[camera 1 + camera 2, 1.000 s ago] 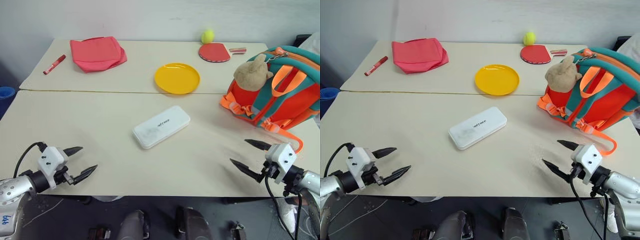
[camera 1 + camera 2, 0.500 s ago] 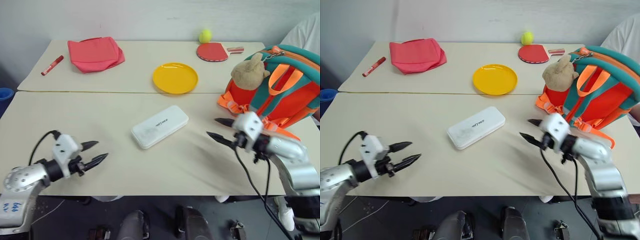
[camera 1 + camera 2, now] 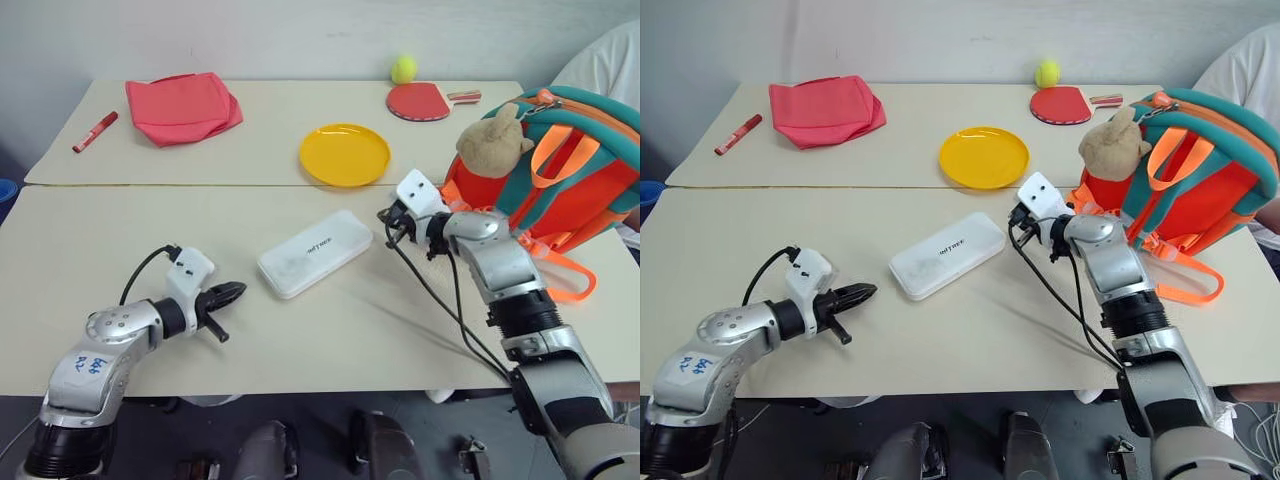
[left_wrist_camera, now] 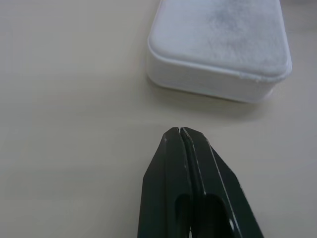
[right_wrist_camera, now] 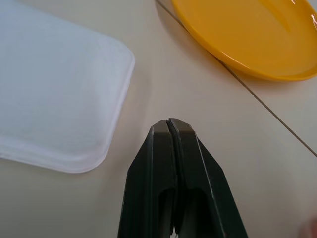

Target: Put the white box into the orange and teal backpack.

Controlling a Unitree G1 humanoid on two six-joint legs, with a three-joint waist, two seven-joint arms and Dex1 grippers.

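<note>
The orange and teal backpack (image 3: 570,170) stands on the right side of the table (image 3: 120,250), with a tan plush toy (image 3: 492,141) on its front. The white box (image 3: 314,252) lies flat in the middle, just in front of the yellow plate (image 3: 344,154). It looks hard, smooth, light and a bit slippery, so holding its two short ends seems best. The left gripper (image 3: 232,293) and right gripper (image 3: 385,216) point at those ends, close but not touching, each with fingers pressed together.
</note>
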